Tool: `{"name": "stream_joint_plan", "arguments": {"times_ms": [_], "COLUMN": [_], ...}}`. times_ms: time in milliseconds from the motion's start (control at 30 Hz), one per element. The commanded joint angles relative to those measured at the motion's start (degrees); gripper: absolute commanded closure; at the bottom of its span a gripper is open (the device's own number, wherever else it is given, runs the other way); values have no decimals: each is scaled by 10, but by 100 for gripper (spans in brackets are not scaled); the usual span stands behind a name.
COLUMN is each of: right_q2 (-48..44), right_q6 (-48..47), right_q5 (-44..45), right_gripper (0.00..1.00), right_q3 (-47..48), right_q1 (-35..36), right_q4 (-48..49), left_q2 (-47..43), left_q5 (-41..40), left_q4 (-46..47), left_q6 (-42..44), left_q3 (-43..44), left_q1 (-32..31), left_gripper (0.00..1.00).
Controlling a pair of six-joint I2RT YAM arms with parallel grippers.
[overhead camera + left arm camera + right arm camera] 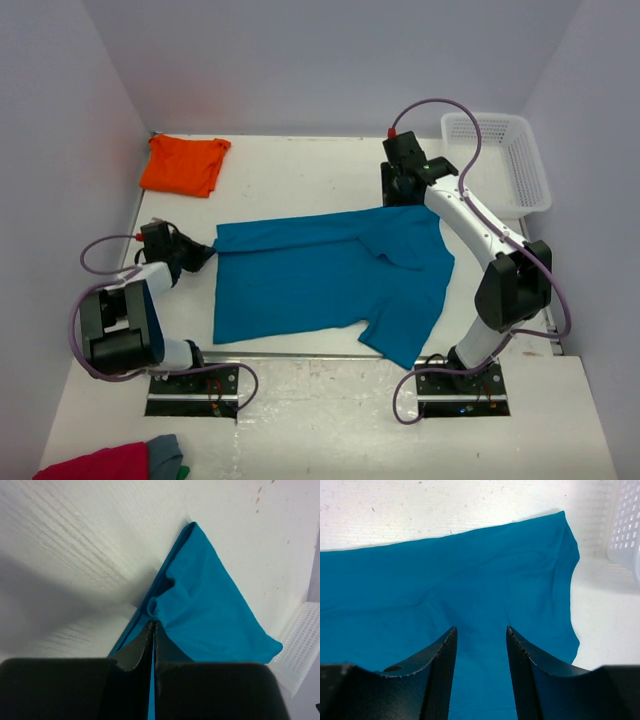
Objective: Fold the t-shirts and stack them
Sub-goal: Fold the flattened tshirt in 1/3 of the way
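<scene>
The top external view looks down from high behind both arm bases and takes in the whole table (300, 170), with its far edge at the top. The left wrist view sits low and very close behind the left gripper (153, 626). It faces across the table toward the far right corner, where the white basket (305, 645) shows. The right wrist view looks steeply down between the fingers (442, 670) of the right gripper (480, 632), close above the teal t-shirt (445, 580) near the far edge. All three views share that shirt and the basket.
</scene>
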Motion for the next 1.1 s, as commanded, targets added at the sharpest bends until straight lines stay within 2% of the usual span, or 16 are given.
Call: {"name": "stream_joint_plan", "arguments": {"times_ms": [0, 200, 333, 400, 433, 500, 600, 633, 700, 767, 800, 867, 900, 933, 1000, 1067], "right_q2": [-17, -14, -9, -6, -6, -6, -6, -6, -4, 0, 2, 5, 10, 15, 26, 36], "right_q6": [-2, 1, 4, 4, 4, 4, 4, 4, 8, 11, 14, 17, 25, 29, 40, 48], "right_q5": [6, 5, 4, 4, 4, 3, 4, 3, 4, 4, 2, -2, 3, 1, -26, -56], "right_gripper": [55, 54, 54, 54, 54, 54, 54, 54, 54, 55, 56, 66, 81, 100, 100, 100], "right_q3": [18, 26, 33, 35, 35, 35, 34, 31, 27, 27, 27, 28, 29, 37, 46, 51], "right_q1": [4, 4, 5, 7, 8, 10, 11, 11, 11, 11, 11, 11, 9, 7, -2, -5], "right_q4": [5, 5, -2, -2, -2, -2, 2, 4, 6, 5, 5, 6, 5, 5, 4, 10], "left_q2": [17, 35, 7, -27, -43, -107, -200, -216, -232, -217, -178, -118, -37, 8, 103, 123], "left_q5": [1, 35, 59, 65, 60, 55, 4, -33, -50, -54, -39, 32, 64, 107, 129, 108], "left_q4": [-12, 12, 29, 25, 12, 3, -31, -43, -43, -34, -13, 36, 51, 32, -4, 25], "left_q6": [23, 17, 1, -8, -11, -24, -14, -9, 12, 28, 39, 57, 68, 92, 109, 87], "left_q3": [7, -15, -41, -54, -59, -75, -64, -57, -30, 2, 11, 55, 79, 138, 186, 179], "left_q1": [5, 5, 2, -2, -4, -7, -26, -32, -42, -46, -46, -50, -54, -67, -81, -95], "left_gripper": [100, 99, 83, 66, 60, 58, 54, 53, 52, 54, 67, 100, 100, 100, 100, 100]}}
